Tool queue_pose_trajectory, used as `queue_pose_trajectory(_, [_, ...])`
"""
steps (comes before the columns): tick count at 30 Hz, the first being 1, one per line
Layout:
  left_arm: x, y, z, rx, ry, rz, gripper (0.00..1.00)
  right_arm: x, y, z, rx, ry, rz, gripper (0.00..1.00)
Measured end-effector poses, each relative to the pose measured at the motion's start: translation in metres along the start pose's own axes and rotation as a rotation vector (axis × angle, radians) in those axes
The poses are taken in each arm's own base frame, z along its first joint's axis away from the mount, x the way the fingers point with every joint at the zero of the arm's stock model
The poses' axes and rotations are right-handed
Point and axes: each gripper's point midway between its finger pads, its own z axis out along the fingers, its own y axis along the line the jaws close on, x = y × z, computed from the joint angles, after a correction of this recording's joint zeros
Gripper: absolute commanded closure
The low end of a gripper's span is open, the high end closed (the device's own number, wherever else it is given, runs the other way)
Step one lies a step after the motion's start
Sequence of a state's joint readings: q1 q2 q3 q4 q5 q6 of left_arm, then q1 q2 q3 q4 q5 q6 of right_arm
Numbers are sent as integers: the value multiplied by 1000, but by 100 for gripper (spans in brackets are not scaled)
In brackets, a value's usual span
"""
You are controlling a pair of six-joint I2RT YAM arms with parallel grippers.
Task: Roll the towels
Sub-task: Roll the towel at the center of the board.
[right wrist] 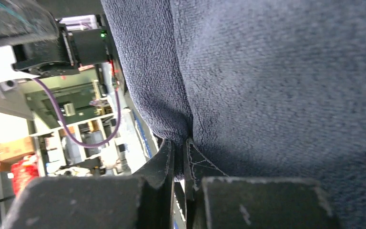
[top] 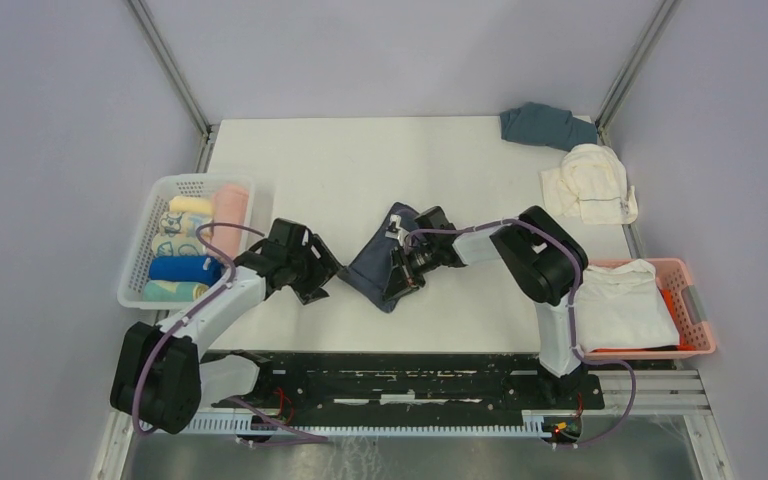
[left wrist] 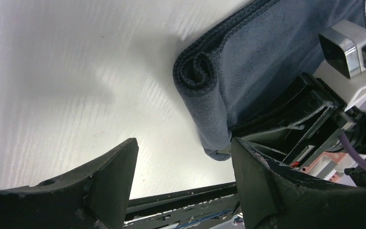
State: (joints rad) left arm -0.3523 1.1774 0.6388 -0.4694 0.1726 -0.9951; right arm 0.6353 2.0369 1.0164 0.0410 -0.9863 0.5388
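Note:
A dark navy towel [top: 375, 262] lies mid-table, partly rolled; its spiral end [left wrist: 198, 71] shows in the left wrist view. My right gripper [top: 397, 272] is shut on a fold of this towel [right wrist: 267, 86], the cloth pinched between its fingertips [right wrist: 164, 160]. Just left of the towel, my left gripper [top: 322, 285] is open, its fingers [left wrist: 114, 171] wide apart with only bare table between them. A teal towel [top: 545, 125] and a cream towel [top: 590, 182] lie crumpled at the back right. White towels [top: 620, 300] are stacked in the pink basket.
A white lattice basket [top: 140, 255] at the left holds several rolled towels. A pink basket [top: 695, 300] sits at the right edge. The black rail of the arm bases [top: 390, 385] runs along the near edge. Frame posts stand at the back corners.

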Motion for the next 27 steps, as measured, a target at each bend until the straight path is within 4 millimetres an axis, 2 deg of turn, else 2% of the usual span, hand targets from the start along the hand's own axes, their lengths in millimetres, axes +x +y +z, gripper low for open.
queue_pose_trajectory(5, [8, 0, 6, 18, 45, -7, 23, -4, -6, -6, -48, -12, 88, 96])
queue_pose_trajectory(11, [7, -5, 17, 36, 65, -14, 26, -7, -17, -12, -79, -14, 187, 94])
queue_pose_trajectory(16, [4, -12, 27, 43, 83, -15, 35, -10, -18, -13, -85, -11, 199, 94])
queue_pose_trajectory(22, [-2, -21, 36, 60, 76, -10, 41, -17, -18, -15, -66, -5, 211, 94])
queue_pose_trajectory(27, [-4, -20, 53, 34, 91, -13, 45, -21, -20, -16, -24, 3, 222, 87])
